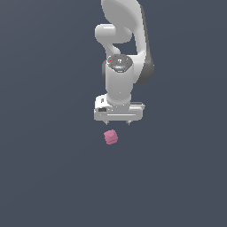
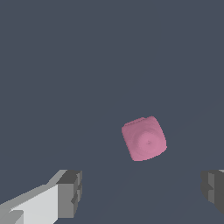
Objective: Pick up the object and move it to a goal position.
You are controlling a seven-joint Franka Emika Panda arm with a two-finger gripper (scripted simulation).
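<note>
— Plain dark grey ground fills both views; what matters for the pick?

— How the pink block (image 1: 111, 137) lies from the gripper (image 1: 117, 122): just ahead of the fingertips and apart from them, turned askew, roughly cube-shaped with no long axis.

— And the gripper?

— Spread wide, holding nothing; the fingers (image 2: 70, 192) stand well apart. No containers are visible.
</note>
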